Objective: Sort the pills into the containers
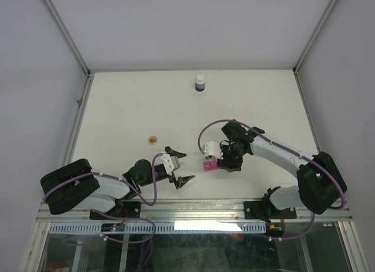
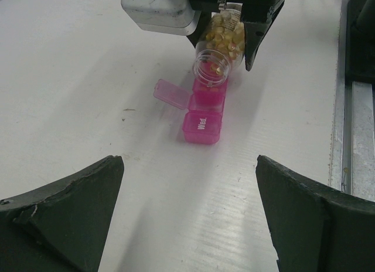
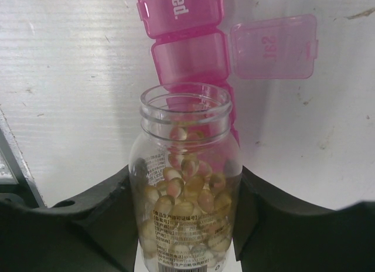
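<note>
White worktop (image 1: 176, 108) spreads before us, with pale walls around it. Our right gripper (image 3: 185, 184) has its fingers closed around a small clear bottle (image 3: 184, 116) of yellow-orange pills (image 2: 225, 34). It is tipped so that its uncapped mouth hangs just over the pink pill organiser (image 2: 202, 128). One compartment lid (image 2: 171, 93) is flipped open beside the mouth; the "Wed" compartment is shut. Our left gripper (image 1: 185, 166) sits nearby, fingers spread wide, holding nothing. A small orange cap (image 1: 153, 139) lies apart, and a dark white-capped bottle (image 1: 200, 83) stands far back.

Yellow pills (image 3: 187, 190) fill a tilted bottle (image 3: 183, 116) above the open pink organiser (image 2: 202, 128).
</note>
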Controlling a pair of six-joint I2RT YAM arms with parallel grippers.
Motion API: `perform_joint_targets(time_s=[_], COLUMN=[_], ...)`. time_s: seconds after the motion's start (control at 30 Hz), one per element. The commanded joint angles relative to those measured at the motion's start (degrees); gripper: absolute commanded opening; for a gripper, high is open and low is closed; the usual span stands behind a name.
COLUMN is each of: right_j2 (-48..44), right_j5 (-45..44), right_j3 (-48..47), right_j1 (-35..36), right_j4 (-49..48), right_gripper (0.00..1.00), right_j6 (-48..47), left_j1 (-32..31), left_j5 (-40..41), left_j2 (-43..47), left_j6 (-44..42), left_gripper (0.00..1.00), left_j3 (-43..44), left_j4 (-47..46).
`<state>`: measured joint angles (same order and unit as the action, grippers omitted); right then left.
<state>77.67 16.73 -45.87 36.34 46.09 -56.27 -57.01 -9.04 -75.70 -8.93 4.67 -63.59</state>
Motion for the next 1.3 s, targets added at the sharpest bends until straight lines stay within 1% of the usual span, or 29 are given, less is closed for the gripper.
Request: perform_joint_targets(time_s=[0.0,0.7,1.07,1.27], right_j2=[0.8,3.6,0.5,0.3], right_j5=[-2.0,-6.7,-5.8,-7.0], right_j3=[-1.7,-3.2,-3.1,-3.3], right_j1=[0.9,3.9,4.4,4.6], right_j4=[-0.2,1.6,3.0,3.3], right_gripper=[0.00,0.00,0.00,0.00], right_j6=[1.6,3.7,3.6,3.9], left_j1=[-0.4,-0.4,-0.4,-0.4], left_j5=[-0.5,-0.2,-0.2,-0.2], left_j2=[1.2,3.1,3.5,3.5], left_j6=[0.6,0.9,1.0,1.1], left_gripper=[0.99,0.99,0.99,0.99], left_j3=[-0.9,-1.0,-1.1,-1.2], left_j4=[-1.6,0.0,0.1,0.1])
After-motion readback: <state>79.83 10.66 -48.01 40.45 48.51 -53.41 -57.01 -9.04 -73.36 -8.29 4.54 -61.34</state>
